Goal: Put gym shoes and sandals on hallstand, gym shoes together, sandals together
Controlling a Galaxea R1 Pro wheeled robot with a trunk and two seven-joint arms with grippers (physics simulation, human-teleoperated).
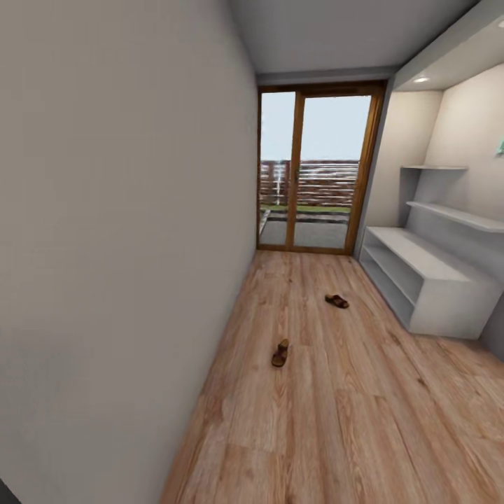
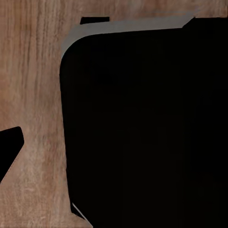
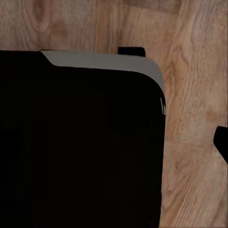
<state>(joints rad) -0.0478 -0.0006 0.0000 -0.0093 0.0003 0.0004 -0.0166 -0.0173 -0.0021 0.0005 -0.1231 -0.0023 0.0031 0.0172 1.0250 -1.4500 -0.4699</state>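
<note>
While two brown sandals lie apart on the corridor floor (image 1: pixel 336 420), the nearer sandal (image 1: pixel 280 353) sits mid-corridor and the farther sandal (image 1: pixel 337 301) lies toward the white hallstand (image 1: pixel 427 273) at right; whether either gripper is clenched or released, I cannot tell.

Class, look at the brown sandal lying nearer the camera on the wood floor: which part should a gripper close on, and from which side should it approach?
Probably from above, closing across the nearer sandal at its strap. It lies flat, sole down on the floor, lengthwise away from the camera, so its narrow width should fit between the fingers. Strap detail is too small to confirm.
</note>
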